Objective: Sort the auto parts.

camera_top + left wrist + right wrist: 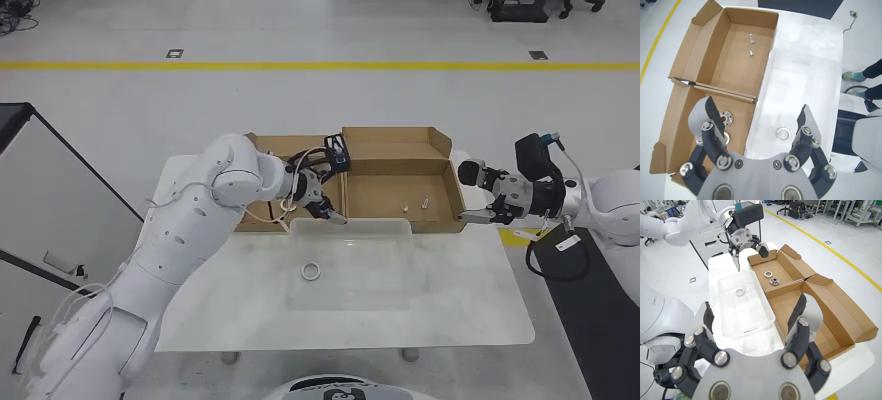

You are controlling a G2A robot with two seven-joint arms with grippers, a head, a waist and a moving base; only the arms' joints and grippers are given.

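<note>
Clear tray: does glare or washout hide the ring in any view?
No. Top view: the tray nearly blends into the white table, but the ring still shows. Left wrist view: tray walls washed out, ring distinct. Right wrist view: tray rim outlined best, ring plain.

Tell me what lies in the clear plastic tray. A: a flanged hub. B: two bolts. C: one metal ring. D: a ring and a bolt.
C: a single metal ring lies on the clear tray floor; the bolts and the flanged hub sit in the cardboard boxes.
</note>
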